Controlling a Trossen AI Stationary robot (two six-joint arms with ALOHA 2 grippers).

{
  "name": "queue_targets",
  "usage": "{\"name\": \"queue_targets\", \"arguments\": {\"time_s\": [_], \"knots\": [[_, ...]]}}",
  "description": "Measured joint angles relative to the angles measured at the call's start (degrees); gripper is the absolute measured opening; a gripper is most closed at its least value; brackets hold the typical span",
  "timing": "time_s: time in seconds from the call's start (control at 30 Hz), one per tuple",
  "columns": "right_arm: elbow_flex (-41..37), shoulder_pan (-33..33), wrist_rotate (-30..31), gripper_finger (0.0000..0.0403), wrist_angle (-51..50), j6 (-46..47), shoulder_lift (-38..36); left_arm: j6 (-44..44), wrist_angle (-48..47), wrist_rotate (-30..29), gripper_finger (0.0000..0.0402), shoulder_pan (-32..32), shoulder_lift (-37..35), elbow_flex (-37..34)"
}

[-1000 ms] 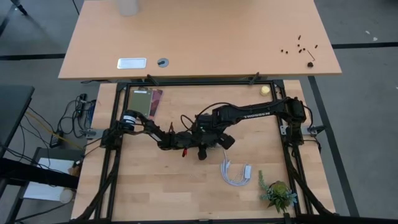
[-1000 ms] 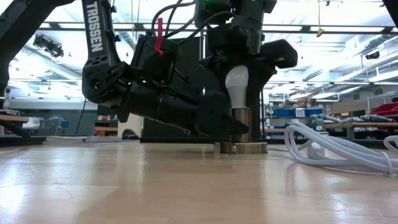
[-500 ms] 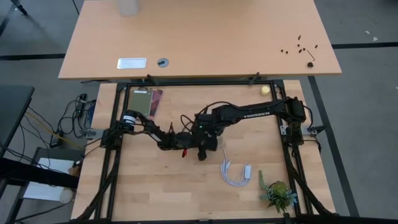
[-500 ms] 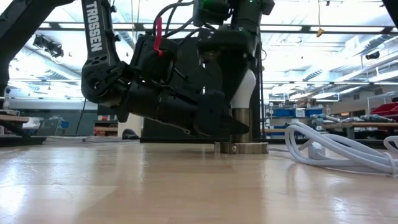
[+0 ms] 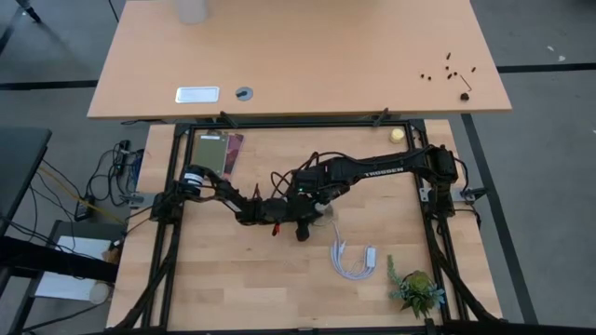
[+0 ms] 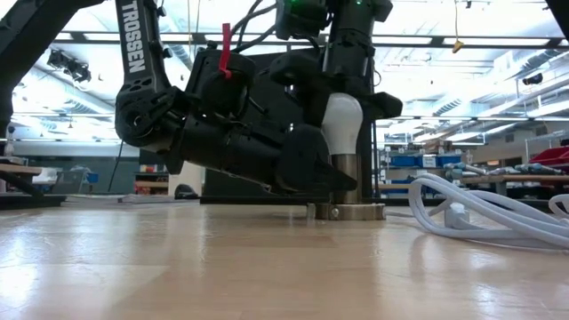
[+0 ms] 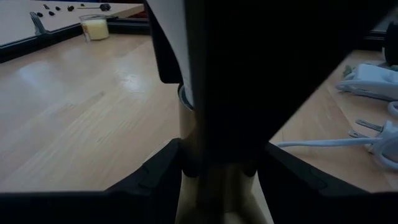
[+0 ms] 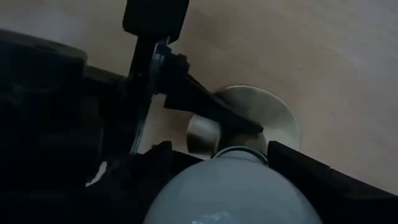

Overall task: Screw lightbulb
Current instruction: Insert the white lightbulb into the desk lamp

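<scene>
While upright in its socket, lightbulb sits between right gripper fingers | grip: clamped on lightbulb

At the centre of the high view we see both arms crowd around the lightbulb, blocking that spot. The white cable and a small plant occupy the lower right. The counter is free at lower left.

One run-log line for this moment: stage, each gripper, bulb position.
stage: screwing in | lightbulb: upright in socket | right gripper: around bulb from above | left gripper: holding socket post | cable: beside, untouched
</scene>
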Motion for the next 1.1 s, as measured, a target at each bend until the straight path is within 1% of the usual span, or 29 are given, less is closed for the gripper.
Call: {"name": "queue_targets", "arguments": {"time_s": [0.1,0.17,0.3,0.4,0.53,0.63,0.87,1.1], "knots": [[0.0,0.0,0.07,0.0276,0.21,1.12,0.0,0.1,0.02,0.02,0.0191,0.0,0.0,-0.07],[0.02,-0.29,-0.08,0.0282,0.22,-0.31,0.0,0.15,0.02,0.07,0.0191,0.02,0.0,-0.07],[0.04,-0.99,-2.31,0.0304,-0.04,-7.18,0.0,0.57,0.07,0.07,0.0191,0.04,0.0,-0.11],[0.07,-1.43,-3.97,0.0327,-0.72,-12.3,0.0,0.68,0.05,0.14,0.0191,0.09,0.0,-0.11],[0.13,-2.38,-6.51,0.0359,-3.22,-21.33,0.0,0.72,0.04,0.2,0.0191,0.11,0.0,-0.11],[0.13,-3.28,-8.45,0.0374,-5.1,-25.59,0.0,0.69,0.04,0.24,0.0191,0.11,0.0,-0.1],[0.13,-4.85,-9.79,0.0381,-6.86,-29.47,0.02,0.68,0.17,0.18,0.0191,0.2,0.0,-0.1],[2.08,-4.81,-8.34,0.0381,-7.9,-31.13,0.32,0.79,0.25,-0.07,0.0191,0.2,0.0,-0.11]]}}
